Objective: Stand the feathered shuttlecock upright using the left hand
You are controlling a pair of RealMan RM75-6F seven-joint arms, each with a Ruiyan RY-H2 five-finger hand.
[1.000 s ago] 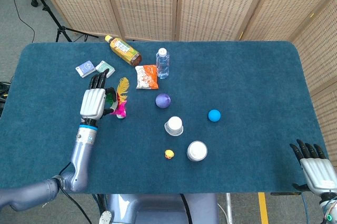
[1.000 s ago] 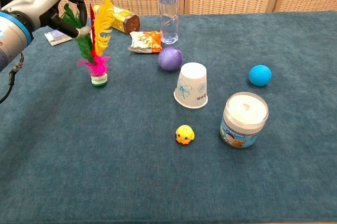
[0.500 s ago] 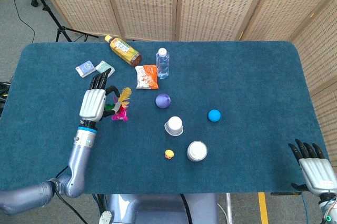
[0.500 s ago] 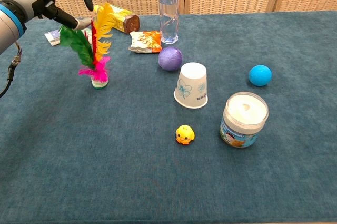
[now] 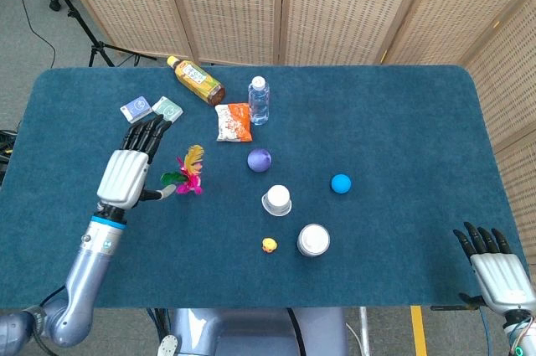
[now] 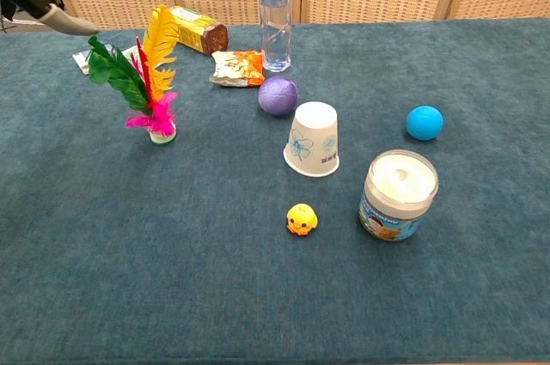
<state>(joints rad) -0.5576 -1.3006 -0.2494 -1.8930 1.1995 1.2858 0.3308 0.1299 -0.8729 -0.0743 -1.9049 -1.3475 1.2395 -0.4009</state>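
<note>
The feathered shuttlecock (image 6: 148, 82) stands upright on its small base, with green, red, yellow and pink feathers fanning upward; in the head view the shuttlecock (image 5: 188, 176) sits left of the table's middle. My left hand (image 5: 128, 168) is open with fingers spread, just left of the shuttlecock and apart from it. Only a fingertip (image 6: 64, 20) of that hand shows at the chest view's top left. My right hand (image 5: 499, 265) hangs open off the table's near right corner.
Nearby stand a purple ball (image 6: 278, 95), an upturned paper cup (image 6: 313, 138), a water bottle (image 6: 276, 18), a snack packet (image 6: 235, 68), a lying tea bottle (image 6: 198, 30), a white-lidded jar (image 6: 398, 194), a blue ball (image 6: 424, 122) and a small yellow duck (image 6: 301, 220). Two small packets (image 5: 151, 109) lie far left.
My left hand has let go of the feathers and drawn back to the left and toward me. The shuttlecock stays standing, its feathers spread wider.
</note>
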